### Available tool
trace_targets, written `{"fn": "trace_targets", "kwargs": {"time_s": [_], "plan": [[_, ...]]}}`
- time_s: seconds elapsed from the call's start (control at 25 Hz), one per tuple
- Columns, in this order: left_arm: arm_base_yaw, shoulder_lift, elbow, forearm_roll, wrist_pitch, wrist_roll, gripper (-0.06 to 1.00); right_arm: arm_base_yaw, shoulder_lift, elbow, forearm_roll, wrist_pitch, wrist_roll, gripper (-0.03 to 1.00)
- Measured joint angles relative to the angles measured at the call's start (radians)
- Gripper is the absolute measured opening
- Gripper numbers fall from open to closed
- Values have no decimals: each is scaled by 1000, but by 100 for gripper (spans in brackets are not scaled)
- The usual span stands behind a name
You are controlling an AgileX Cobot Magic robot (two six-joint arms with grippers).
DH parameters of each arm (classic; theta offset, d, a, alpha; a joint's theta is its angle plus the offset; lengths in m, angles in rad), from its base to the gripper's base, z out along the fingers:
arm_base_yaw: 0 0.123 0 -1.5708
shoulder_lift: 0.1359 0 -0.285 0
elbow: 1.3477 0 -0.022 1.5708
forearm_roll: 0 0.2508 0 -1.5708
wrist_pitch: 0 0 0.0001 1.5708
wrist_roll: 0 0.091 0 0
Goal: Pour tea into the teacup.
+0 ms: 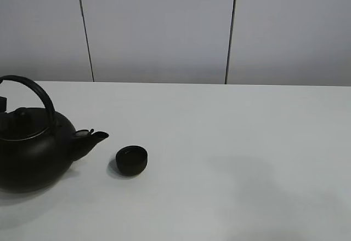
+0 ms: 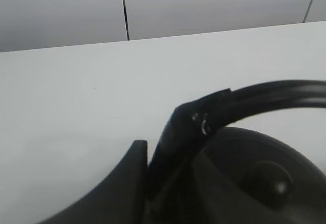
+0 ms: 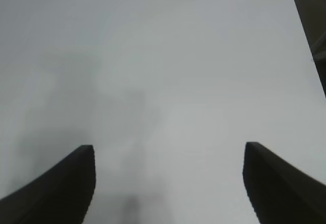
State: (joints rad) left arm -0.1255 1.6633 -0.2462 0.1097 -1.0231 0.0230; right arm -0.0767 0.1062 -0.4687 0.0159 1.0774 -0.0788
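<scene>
Teapot held by its handle, cup waiting just off the spout

The left gripper is clamped on the teapot's arched handle. The teacup stands on the white table just beside the spout, apart from it. The right gripper hangs over bare table, jaws wide apart and empty.

teacup beside teapot (spout side)

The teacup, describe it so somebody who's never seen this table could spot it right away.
Start at the big black teapot with the arched handle at the left edge of the white table. Just past the tip of its spout sits the teacup, apart from it. It is far smaller than the teapot: a round, matte black bowl without a handle.
</scene>
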Motion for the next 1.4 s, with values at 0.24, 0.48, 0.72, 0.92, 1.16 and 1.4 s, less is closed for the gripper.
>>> {"fn": "trace_targets", "kwargs": {"time_s": [0.24,0.48,0.72,0.92,1.16,1.4], "plan": [[0,0,0,-31,0,-10,15,0,0,0,0,0,0,55],[0,72,0,-44,-27,-1,15,0,0,0,0,0,0,55],[0,114,-3,-44,-87,-2,14,0,0,0,0,0,0,55],[0,114,-4,-43,-87,-2,14,0,0,0,0,0,0,55],[0,114,-3,-42,-114,-51,28,0,0,0,0,0,0,55],[0,114,55,-44,-125,-58,31,0,0,0,0,0,0,55]]}}
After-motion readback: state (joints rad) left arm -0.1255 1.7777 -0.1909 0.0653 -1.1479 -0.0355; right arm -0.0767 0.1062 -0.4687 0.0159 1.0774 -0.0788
